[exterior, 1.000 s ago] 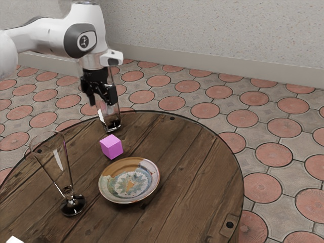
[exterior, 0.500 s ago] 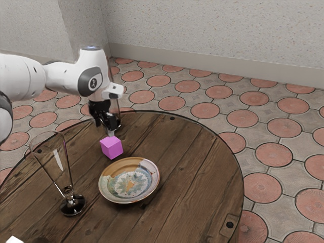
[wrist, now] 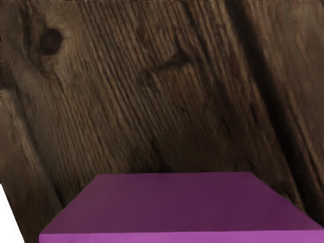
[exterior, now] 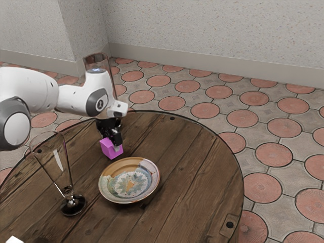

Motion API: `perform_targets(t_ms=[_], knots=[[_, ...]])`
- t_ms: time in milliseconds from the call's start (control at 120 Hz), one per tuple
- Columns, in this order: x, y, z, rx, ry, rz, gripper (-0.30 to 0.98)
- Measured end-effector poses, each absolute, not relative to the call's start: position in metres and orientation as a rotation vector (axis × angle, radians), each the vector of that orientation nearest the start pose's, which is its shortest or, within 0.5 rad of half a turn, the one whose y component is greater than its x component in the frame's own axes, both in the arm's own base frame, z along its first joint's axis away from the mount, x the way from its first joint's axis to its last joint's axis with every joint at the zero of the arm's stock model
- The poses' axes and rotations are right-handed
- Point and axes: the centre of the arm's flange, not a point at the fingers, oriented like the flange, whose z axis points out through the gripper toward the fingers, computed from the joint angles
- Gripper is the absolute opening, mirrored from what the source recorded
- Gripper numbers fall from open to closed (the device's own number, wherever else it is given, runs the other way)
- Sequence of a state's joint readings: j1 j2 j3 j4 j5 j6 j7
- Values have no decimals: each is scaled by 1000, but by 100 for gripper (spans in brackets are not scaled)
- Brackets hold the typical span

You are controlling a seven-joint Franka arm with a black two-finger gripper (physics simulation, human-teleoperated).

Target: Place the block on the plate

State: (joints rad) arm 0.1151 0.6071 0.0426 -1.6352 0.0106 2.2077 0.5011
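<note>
- Block (exterior: 107, 148), pink-purple, sits on the worktop (exterior: 190, 157), nearer its far edge in the exterior view than its near one; its flat top shows in the wrist view, close under the hand (exterior: 113, 145).
- The hand is down at the block, overlapping it in the exterior view; I cannot tell whether it is spread or pinching the block.
- The plate (exterior: 129, 183) is just beside the block, on the side toward the exterior view's near edge of the worktop; it has a brown rim patch and a flower pattern.
- The goblet (exterior: 73, 204) stands upright on its dark foot, toward the exterior view's left edge of the worktop.
- A tall clear glass (exterior: 96, 61) rises behind the arm (exterior: 76, 97), by the worktop's far edge.
- Round reddish tiles pattern the floor (exterior: 260, 188) beyond the worktop.
</note>
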Motion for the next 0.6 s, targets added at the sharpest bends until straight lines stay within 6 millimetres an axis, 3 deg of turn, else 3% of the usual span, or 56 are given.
perform_targets(t_ms=[117,183,267,333,467,600], knots=[[678,105,265,-3062,556,48,40],[678,104,274,-3055,556,30,38],[675,103,304,-3049,552,2,39],[660,97,329,-3054,554,1,40],[625,58,368,-3055,620,2,40],[600,20,373,-3057,698,54,40]])
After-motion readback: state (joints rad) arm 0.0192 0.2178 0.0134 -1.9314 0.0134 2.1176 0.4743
